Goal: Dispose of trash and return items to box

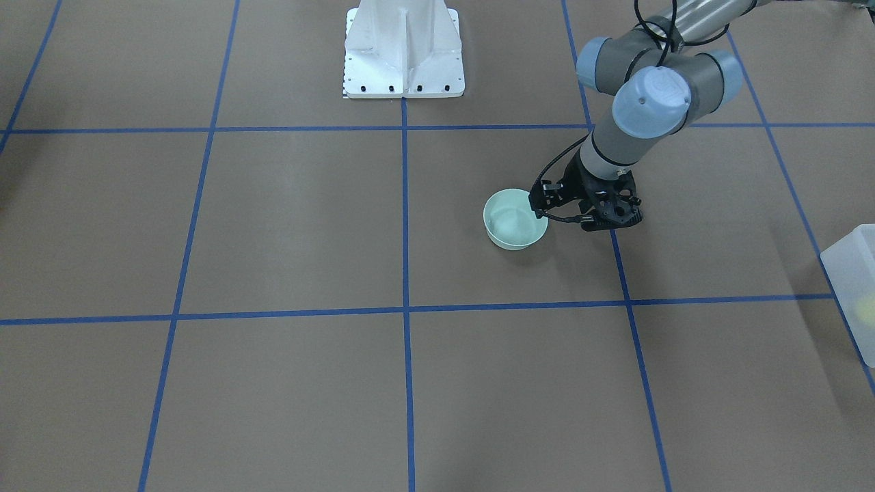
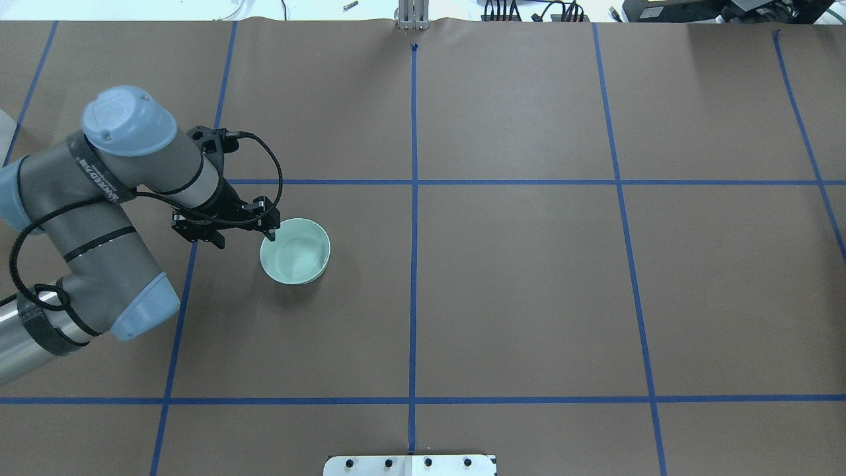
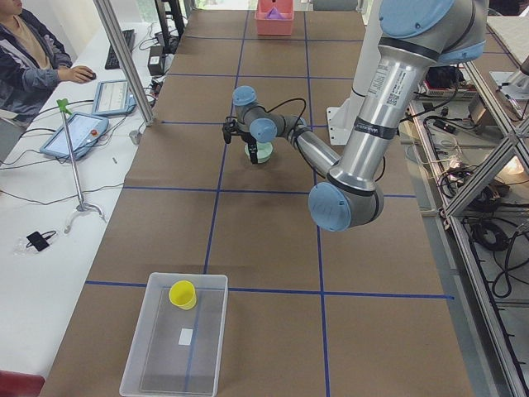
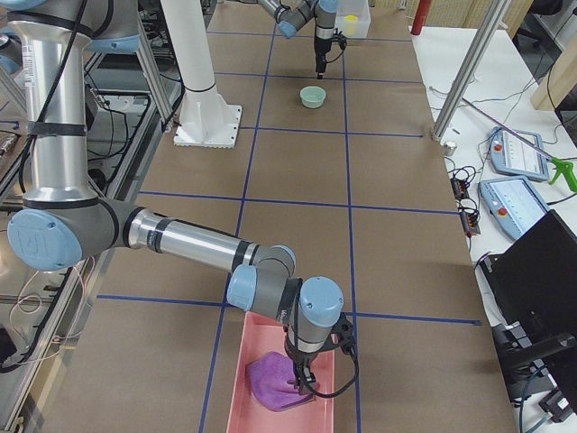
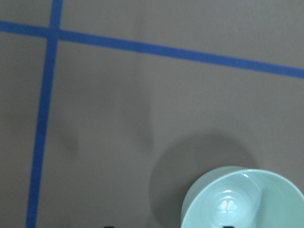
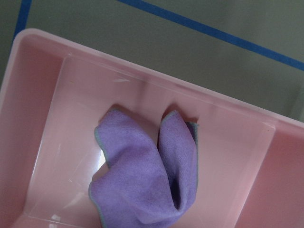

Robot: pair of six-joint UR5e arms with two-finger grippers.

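Note:
The pale mint-green bowl (image 2: 295,251) stands upright on the brown table; it also shows in the front view (image 1: 515,220) and the left wrist view (image 5: 242,199). My left gripper (image 2: 266,229) is open at the bowl's rim on the robot's left side, both fingertips still higher than the rim. The yellow cup (image 3: 182,294) stands in the translucent box (image 3: 149,364). My right gripper (image 4: 302,383) hangs over a purple cloth (image 6: 142,180) in a pink tray (image 6: 42,95); I cannot tell whether it is open or shut.
The white robot pedestal (image 1: 403,55) stands at the table's middle edge. The box's corner shows at the front view's right edge (image 1: 851,273). Blue tape lines grid the table. An operator (image 3: 25,58) sits at a side desk with tablets.

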